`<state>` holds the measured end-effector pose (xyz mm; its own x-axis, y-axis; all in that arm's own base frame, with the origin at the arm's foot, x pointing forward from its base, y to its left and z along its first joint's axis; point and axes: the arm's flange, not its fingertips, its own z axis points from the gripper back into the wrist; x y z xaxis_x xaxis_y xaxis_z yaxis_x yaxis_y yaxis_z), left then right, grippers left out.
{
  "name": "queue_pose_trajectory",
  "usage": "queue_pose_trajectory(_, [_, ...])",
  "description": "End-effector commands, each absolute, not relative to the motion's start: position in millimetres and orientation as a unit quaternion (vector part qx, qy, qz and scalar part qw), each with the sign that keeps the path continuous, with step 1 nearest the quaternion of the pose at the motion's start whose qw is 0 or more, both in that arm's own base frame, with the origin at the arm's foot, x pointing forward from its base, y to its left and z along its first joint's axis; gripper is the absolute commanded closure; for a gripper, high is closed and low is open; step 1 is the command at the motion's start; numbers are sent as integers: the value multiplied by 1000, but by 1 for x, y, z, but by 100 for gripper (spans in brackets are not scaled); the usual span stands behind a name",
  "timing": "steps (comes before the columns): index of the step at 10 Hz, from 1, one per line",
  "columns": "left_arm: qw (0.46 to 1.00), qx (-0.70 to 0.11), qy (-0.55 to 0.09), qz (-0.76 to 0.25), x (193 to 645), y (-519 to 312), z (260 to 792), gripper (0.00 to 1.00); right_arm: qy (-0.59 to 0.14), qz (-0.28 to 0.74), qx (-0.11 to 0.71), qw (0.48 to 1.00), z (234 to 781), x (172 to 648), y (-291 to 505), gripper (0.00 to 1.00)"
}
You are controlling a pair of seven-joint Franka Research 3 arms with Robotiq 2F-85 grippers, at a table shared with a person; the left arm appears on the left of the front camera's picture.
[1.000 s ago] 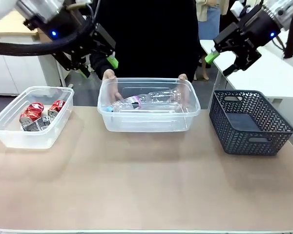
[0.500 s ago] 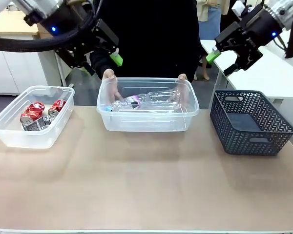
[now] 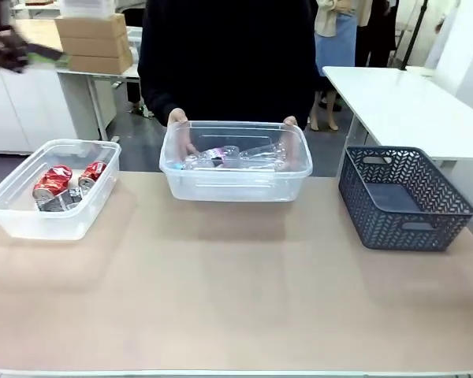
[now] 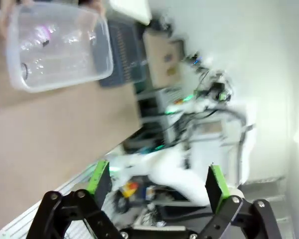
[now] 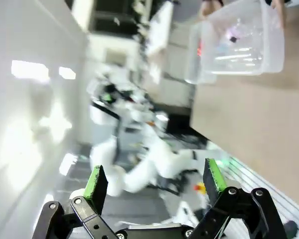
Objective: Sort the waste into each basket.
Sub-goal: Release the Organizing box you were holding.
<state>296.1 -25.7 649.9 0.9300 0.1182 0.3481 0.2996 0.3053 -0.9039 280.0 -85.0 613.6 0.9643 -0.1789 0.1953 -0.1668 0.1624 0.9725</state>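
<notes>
1. Nearest the robot, the tan surface [image 3: 236, 307] lies bare from its near edge up to the row of containers, so there is open room here for an arm to come in low. I judge little risk in this stretch, bar sweeping too far forward into the tubs.

2. The left gripper [image 4: 154, 181] stands wide with nothing between its green pads, and the right gripper [image 5: 152, 181] likewise stands wide and empty. Both wrist views are blurred, so any reach begun now would be poorly aimed.

3. At the left, one clear tub [image 3: 16, 216] sits close to the surface's left edge and holds the crushed red cans [image 3: 61, 186]. A nudge from the left arm could push it off that side.

4. At the right, the dark lattice basket [image 3: 402, 201] stands near the right edge, apart from the middle tub. Its tall walls could snag a low-swinging right arm.

5. Farthest off, the middle tub [image 3: 235, 185] holds the clear bottles [image 3: 236, 157]. The person's hands [image 3: 178, 120] grip its far rim at both corners, and it seems raised off the surface, though I cannot be sure. Reaching in now risks striking those fingers, or knocking a tub that may shift and spill the bottles. The sorting looks finished.
</notes>
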Motion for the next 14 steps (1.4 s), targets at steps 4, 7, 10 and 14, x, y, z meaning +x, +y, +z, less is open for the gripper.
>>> queue_pose_trajectory(4, [788,-587,-178,-58,296,-26,650,0,-134,-4,647,751,614,280,-85,0])
queue_pose_trajectory(7, [788,-587,-178,-58,296,-26,650,0,-134,-4,647,751,614,280,-85,0])
queue_pose_trajectory(10, [788,-587,-178,-58,296,-26,650,0,-134,-4,647,751,614,280,-85,0])
queue_pose_trajectory(14, [788,-587,-178,-58,296,-26,650,0,-134,-4,647,751,614,280,-85,0])
